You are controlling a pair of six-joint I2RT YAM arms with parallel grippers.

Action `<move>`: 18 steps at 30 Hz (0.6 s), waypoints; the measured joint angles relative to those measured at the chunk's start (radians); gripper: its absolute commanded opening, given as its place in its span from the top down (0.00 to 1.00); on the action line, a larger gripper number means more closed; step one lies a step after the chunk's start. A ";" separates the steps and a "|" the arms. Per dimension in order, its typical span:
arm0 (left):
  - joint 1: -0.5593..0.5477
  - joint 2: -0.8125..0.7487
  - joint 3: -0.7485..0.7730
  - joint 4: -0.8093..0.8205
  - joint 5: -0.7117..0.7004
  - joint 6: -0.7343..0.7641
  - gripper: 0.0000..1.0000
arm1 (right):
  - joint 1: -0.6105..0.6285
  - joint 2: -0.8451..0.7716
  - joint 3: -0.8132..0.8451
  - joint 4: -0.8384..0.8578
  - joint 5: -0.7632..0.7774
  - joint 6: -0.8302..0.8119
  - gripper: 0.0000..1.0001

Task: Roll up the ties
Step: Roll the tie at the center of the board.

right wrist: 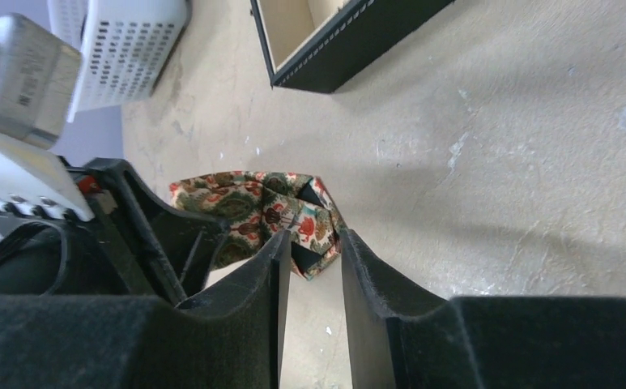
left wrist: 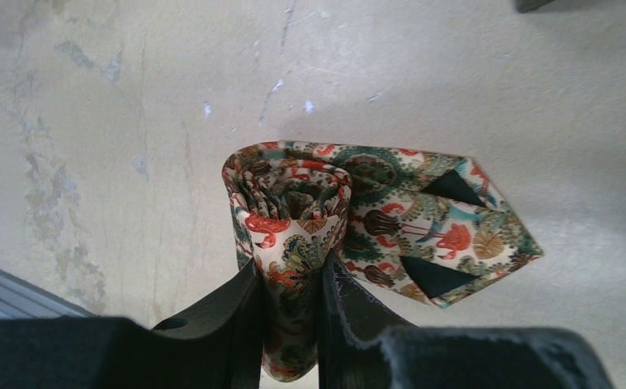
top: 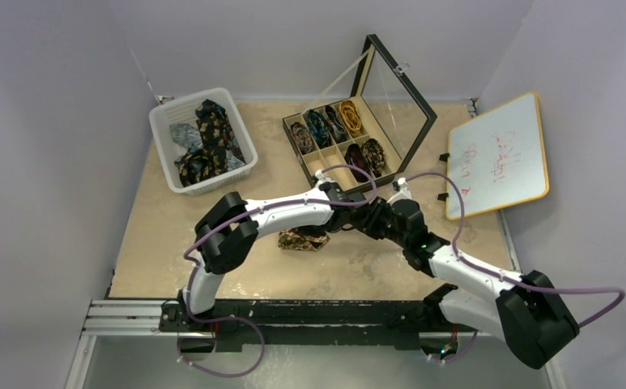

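Note:
A cream tie with red and green paisley print (left wrist: 293,194) is wound into a coil, and its pointed wide end (left wrist: 447,235) lies flat on the table to the right. My left gripper (left wrist: 291,271) is shut on the coil, a finger pressed to each side. In the top view this tie (top: 303,240) lies just under the left forearm. My right gripper (right wrist: 313,239) is open, and the tie's pointed end shows through the gap between its fingers. Its tips stop just short of the tie's pointed end (right wrist: 309,235). More ties (top: 208,138) are heaped in the white basket (top: 163,138).
A black compartment box (top: 338,162) stands at the back centre, its glass lid (top: 398,97) propped open, with several coiled ties (top: 325,128) inside. A whiteboard (top: 500,154) leans at the right. Both wrists crowd together over the middle of the table.

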 measured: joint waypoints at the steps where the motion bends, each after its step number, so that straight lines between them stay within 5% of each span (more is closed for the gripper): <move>1: -0.002 0.011 0.014 0.000 0.000 0.008 0.69 | -0.003 -0.014 0.000 -0.010 0.006 0.001 0.63; 9: -0.009 0.037 0.061 0.079 0.067 0.113 0.49 | -0.029 -0.121 -0.005 -0.049 0.051 0.005 0.54; 18: -0.003 -0.003 -0.005 0.311 0.278 0.292 0.46 | -0.051 -0.126 0.000 -0.120 0.072 -0.026 0.45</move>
